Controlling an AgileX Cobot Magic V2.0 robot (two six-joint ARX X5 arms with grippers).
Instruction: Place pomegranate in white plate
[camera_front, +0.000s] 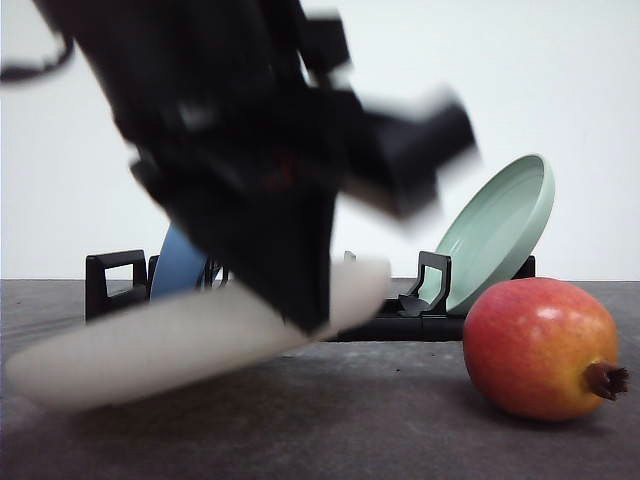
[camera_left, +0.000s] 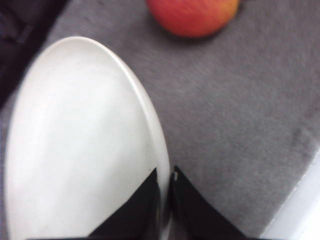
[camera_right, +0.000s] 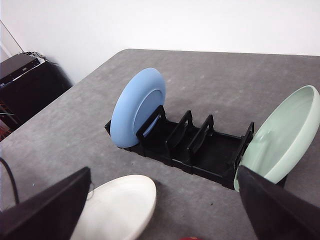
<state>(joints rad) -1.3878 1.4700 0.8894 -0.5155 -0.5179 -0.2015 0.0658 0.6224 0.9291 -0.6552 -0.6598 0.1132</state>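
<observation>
The pomegranate (camera_front: 540, 345) lies on the grey table at the right, its brown crown pointing right; its red-orange skin (camera_left: 192, 15) also appears in the left wrist view. My left gripper (camera_front: 305, 305) is shut on the rim of the white plate (camera_front: 150, 345), holding it tilted and low over the table, left of the fruit and apart from it. In the left wrist view the two fingers pinch the rim at the left gripper (camera_left: 164, 174) of the white plate (camera_left: 80, 140). My right gripper (camera_right: 163, 170) stands open above the table, and the white plate (camera_right: 120, 210) lies below it.
A black dish rack (camera_right: 200, 150) stands behind, holding an upright blue plate (camera_right: 137, 107) and a leaning pale green plate (camera_right: 282, 137). From the front the blue plate (camera_front: 180, 265) and the green plate (camera_front: 495, 230) stand behind the arm. The table edge (camera_left: 295, 215) is near the left gripper.
</observation>
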